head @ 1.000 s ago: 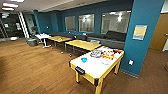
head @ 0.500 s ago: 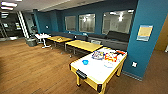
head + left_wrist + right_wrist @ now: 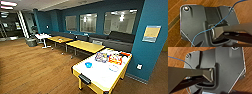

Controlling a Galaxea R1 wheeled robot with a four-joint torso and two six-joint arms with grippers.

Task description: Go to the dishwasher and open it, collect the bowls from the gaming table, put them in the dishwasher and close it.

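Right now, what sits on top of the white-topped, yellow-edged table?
On the white-topped, yellow-edged table: a solid blue bowl, a pale blue-rimmed bowl and colourful game boxes. Anything behind the boxes is hidden.

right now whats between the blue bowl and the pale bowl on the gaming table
Bare white tabletop in the head view, between the blue bowl and the pale bowl on the gaming table.

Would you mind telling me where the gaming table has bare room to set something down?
The gaming table is bare across its near half, from the blue bowl and the pale bowl down to the near edge. The far end is crowded with game boxes.
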